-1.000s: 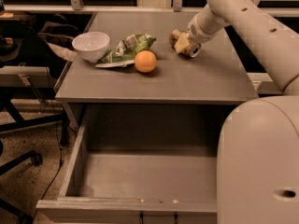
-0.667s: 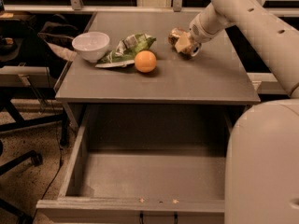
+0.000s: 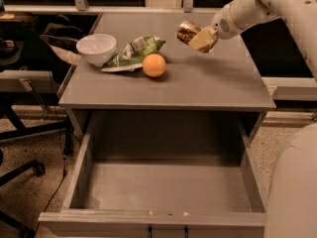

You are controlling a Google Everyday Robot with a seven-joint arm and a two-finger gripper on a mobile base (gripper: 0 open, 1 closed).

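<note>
The gripper (image 3: 200,37) is in the upper right of the frame, jaws clamped on what looks like a small brown can (image 3: 186,31), tilted and seemingly just clear of the table (image 3: 208,83). I'd call this mid-carry. With the orange (image 3: 154,65), chip bag (image 3: 136,51) and bowl (image 3: 96,48) to the left and the open drawer (image 3: 148,218) below, any move calls for firm grip and clearance.

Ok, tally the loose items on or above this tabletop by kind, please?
Bowl: 1, the white bowl
Bag: 1, the green snack bag
Fruit: 1, the orange
Can: 1, the brown can, held above the table by the gripper at the far right
Total: 4
</note>
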